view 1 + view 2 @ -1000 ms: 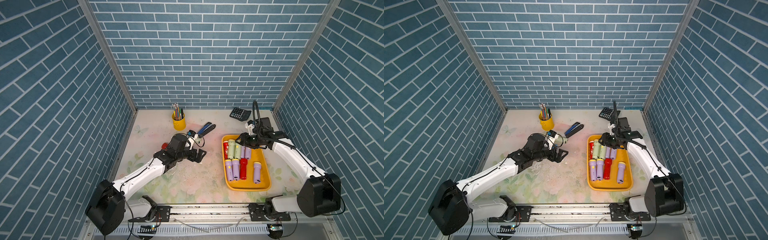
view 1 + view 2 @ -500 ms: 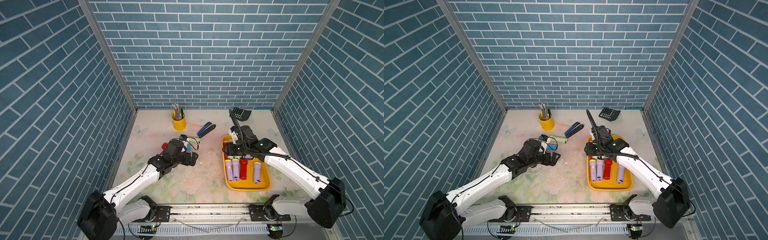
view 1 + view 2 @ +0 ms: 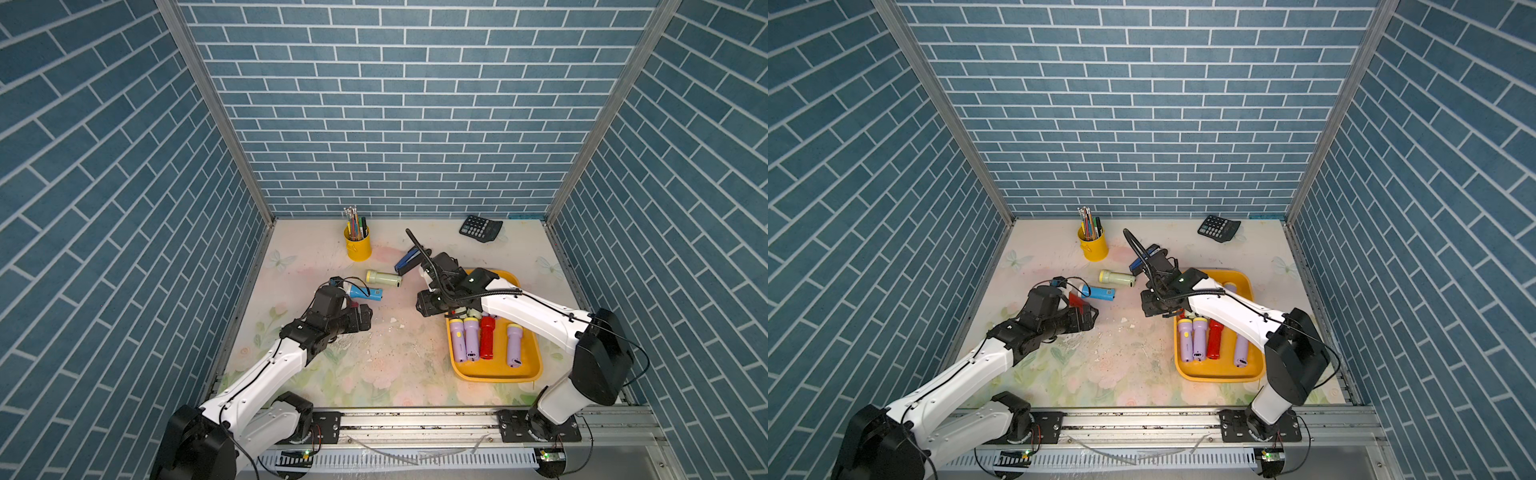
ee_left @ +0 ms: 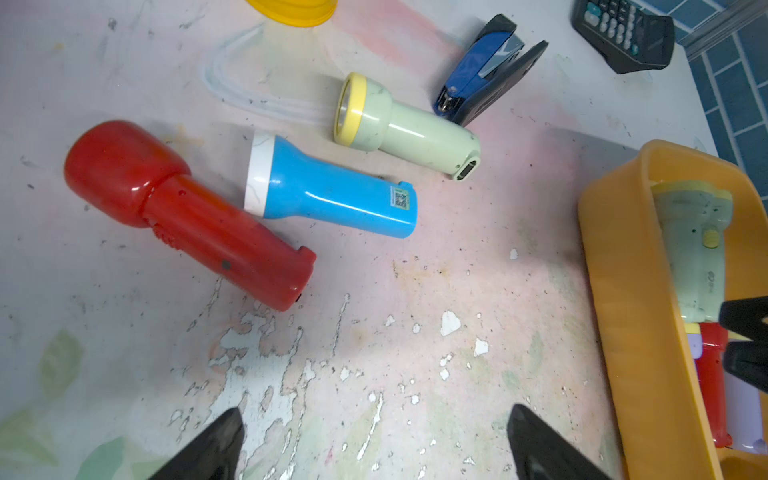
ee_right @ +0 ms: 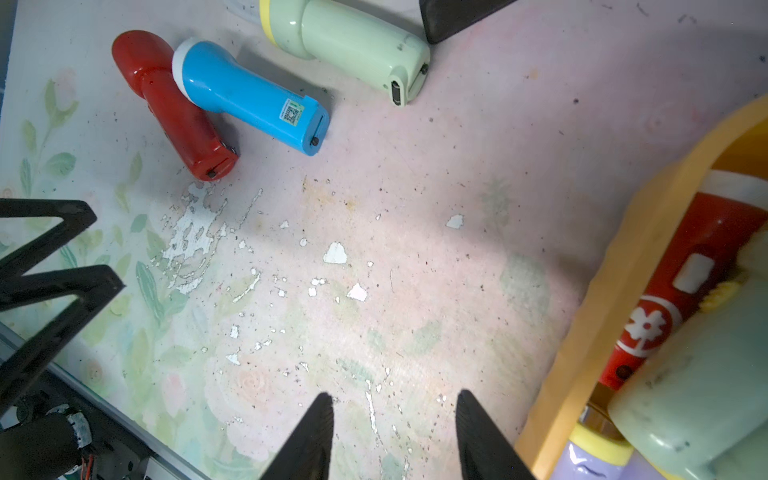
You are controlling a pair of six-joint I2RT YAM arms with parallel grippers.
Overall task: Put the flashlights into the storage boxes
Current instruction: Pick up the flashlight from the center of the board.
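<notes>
Three flashlights lie loose on the table: a pale green one with a yellow head (image 4: pixel 407 129), a blue one (image 4: pixel 332 191) and a red one (image 4: pixel 187 212). In a top view the green (image 3: pixel 383 279) and blue (image 3: pixel 365 292) ones lie just beyond my left gripper (image 3: pixel 361 318), which is open and empty (image 4: pixel 374 415). The yellow storage box (image 3: pixel 494 376) holds several flashlights, lilac (image 3: pixel 471 338) and red (image 3: pixel 487 337) among them. My right gripper (image 3: pixel 424 305) hangs over bare table just left of the box rim (image 5: pixel 623 266), open with nothing between its fingers (image 5: pixel 395 397).
A yellow pen cup (image 3: pixel 358 245) stands at the back. A blue-and-black stapler (image 3: pixel 405 261) lies beside the green flashlight, and a calculator (image 3: pixel 481 227) lies at the back right. Blue brick walls close in three sides.
My right arm has swung from over the far end of the box to the table left of its rim. My left arm has drawn back toward the front, uncovering the loose flashlights.
</notes>
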